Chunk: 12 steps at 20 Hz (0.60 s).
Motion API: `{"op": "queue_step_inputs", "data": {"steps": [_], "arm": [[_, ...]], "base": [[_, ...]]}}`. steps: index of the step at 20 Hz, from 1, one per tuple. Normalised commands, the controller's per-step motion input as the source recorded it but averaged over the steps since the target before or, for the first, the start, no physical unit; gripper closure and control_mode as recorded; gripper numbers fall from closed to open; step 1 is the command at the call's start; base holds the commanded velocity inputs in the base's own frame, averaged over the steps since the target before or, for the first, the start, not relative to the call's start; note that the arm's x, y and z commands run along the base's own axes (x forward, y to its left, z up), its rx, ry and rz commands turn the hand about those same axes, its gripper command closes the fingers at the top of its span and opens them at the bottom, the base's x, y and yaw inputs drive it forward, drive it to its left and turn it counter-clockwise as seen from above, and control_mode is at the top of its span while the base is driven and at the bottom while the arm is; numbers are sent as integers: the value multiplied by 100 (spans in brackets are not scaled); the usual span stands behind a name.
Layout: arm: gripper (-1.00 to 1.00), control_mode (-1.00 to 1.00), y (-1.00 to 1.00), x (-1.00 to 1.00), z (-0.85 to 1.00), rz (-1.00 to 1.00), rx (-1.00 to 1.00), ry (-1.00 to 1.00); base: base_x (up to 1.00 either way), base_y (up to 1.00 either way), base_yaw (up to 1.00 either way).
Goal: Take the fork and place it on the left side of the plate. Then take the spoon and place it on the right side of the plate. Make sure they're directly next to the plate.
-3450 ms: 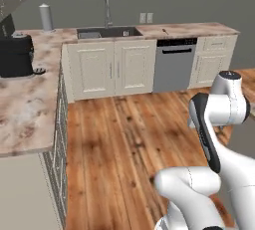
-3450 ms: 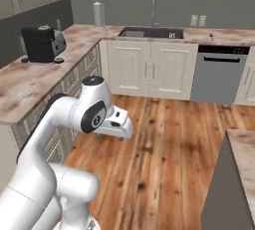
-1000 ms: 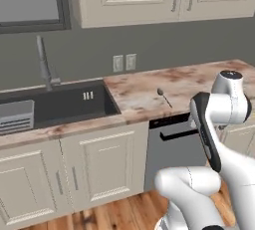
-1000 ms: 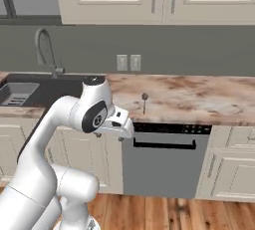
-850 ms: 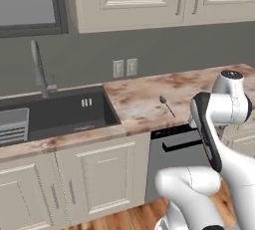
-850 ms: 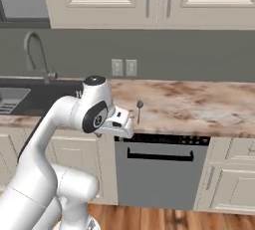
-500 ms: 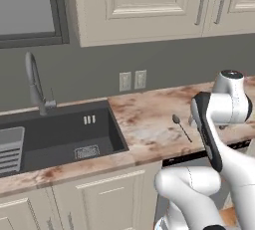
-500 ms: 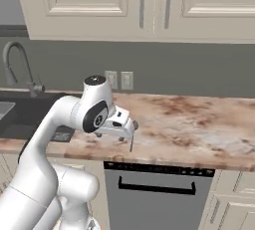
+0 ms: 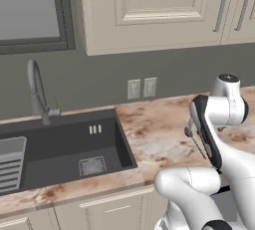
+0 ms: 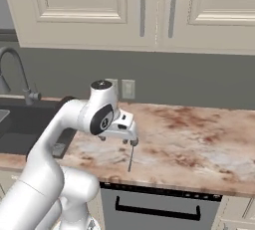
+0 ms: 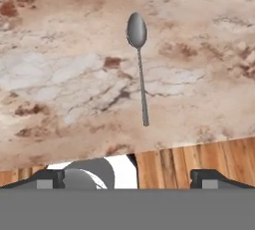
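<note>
Hand view, spoon [image 11: 139, 69] lengthwise, bowl far

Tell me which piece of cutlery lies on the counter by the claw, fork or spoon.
The spoon: it has a dark oval bowl, no tines, on a slim straight handle. It lies flat on the marbled counter, bowl pointing away from the counter's front edge.

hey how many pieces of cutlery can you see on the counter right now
1. A spoon lies flat on the marble counter near its front edge, right of the sink, bowl toward the wall. More may lie on parts of the counter outside these views.
</note>
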Motion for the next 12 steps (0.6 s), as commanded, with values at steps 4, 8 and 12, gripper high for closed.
{"op": "queue_step_inputs", "data": {"steps": [4,8,12], "arm": [[-100,-100,-36,5,-68,12,1,0],[-100,-100,-29,17,-42,7,1,0],[-100,-100,-2,42,-24,1,0,0]], "base": [[0,0,0],[0,0,0],[0,0,0]]}}
